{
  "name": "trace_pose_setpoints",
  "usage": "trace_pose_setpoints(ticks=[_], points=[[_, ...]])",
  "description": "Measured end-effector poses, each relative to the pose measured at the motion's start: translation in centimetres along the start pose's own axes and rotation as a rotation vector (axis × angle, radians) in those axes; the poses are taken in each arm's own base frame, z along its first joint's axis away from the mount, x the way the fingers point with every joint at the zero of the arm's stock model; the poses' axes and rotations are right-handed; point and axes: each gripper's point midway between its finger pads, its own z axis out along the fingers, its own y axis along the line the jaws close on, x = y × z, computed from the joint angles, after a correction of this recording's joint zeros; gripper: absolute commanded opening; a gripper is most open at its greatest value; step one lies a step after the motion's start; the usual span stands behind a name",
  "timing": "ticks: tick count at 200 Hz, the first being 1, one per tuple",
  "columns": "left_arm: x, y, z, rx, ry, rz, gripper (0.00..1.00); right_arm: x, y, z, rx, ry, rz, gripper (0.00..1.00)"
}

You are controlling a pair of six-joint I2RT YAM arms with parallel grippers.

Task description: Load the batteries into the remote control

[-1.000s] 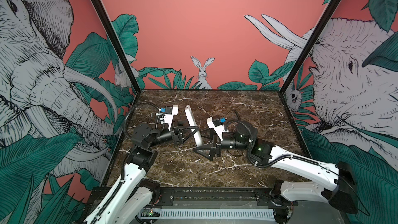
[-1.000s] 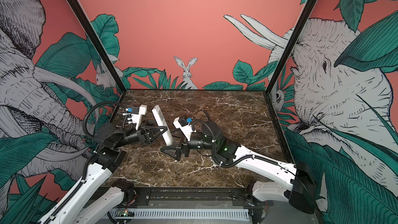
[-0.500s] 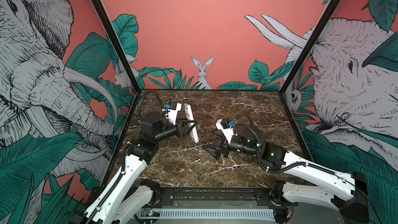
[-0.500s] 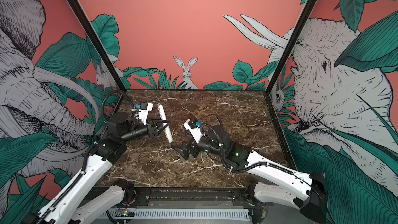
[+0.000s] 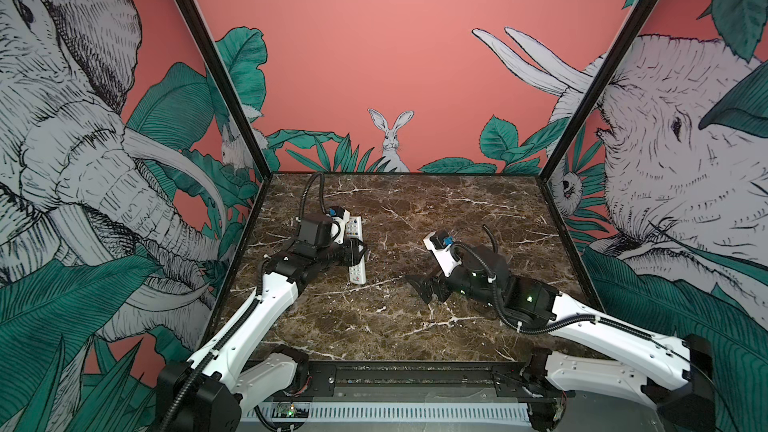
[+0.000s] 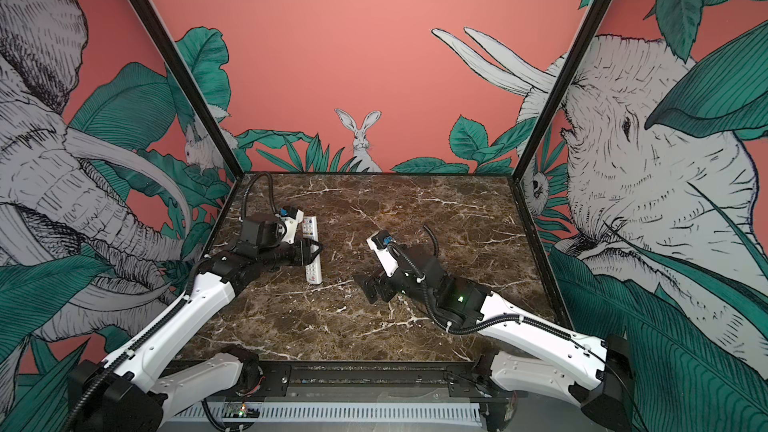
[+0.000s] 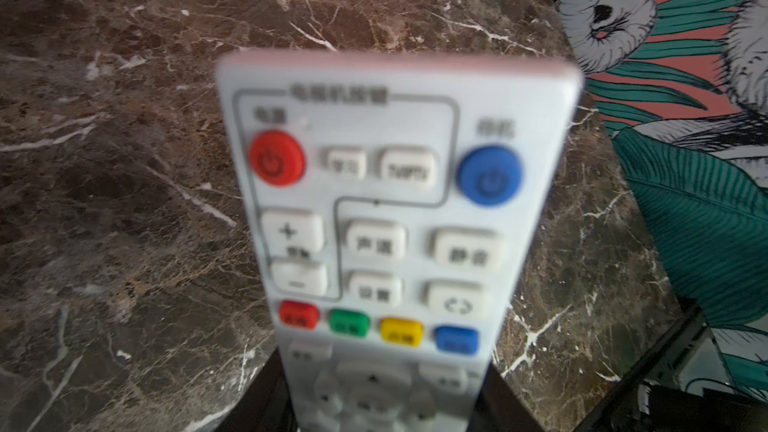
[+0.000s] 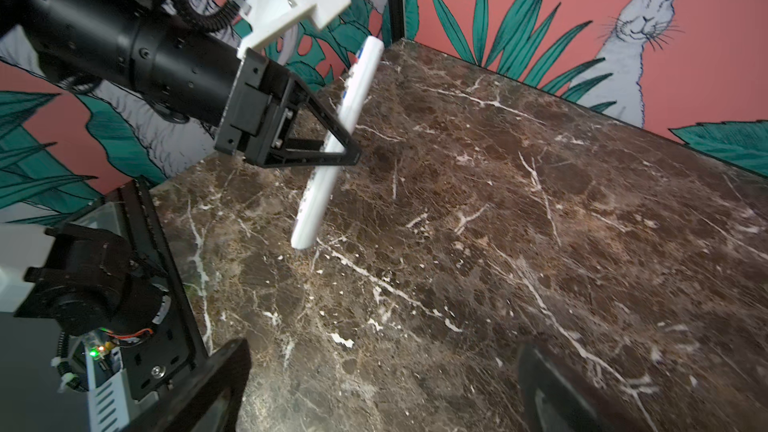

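Left gripper (image 5: pixel 357 252) pinches the white remote control (image 7: pixel 395 209) mid-body, buttons up, over the marble table (image 5: pixel 415 326). Plus and minus keys read clearly; the Chinese labels are too blurred. Right gripper (image 5: pixel 428 288) hangs spread wide, empty, well apart.

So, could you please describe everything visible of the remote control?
The remote control is a long, slim white plastic bar, button face up: round red and blue buttons at its far end, white keys, a red-green-yellow-blue row, a red logo at the near end. The left gripper clamps it mid-length by its long edges; it seems raised off the marble table. Its back is hidden.
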Motion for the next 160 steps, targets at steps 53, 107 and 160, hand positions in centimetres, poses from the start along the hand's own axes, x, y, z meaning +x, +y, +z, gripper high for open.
trace_pose_setpoints(ticks=[53, 107, 160], points=[[2.4, 3.9, 1.7, -0.183, 0.11, -0.025, 0.16, 1.4, -1.8, -0.1, 0.102, 0.054, -0.007, 0.99], [4.0, 6.1, 2.5, -0.289, 0.18, -0.029, 0.17, 2.2, -2.8, -0.1, 0.156, 0.086, -0.016, 0.99], [5.5, 7.7, 3.7, -0.353, 0.255, -0.036, 0.17, 3.5, -3.2, 0.8, 0.184, 0.143, -0.03, 0.99]])
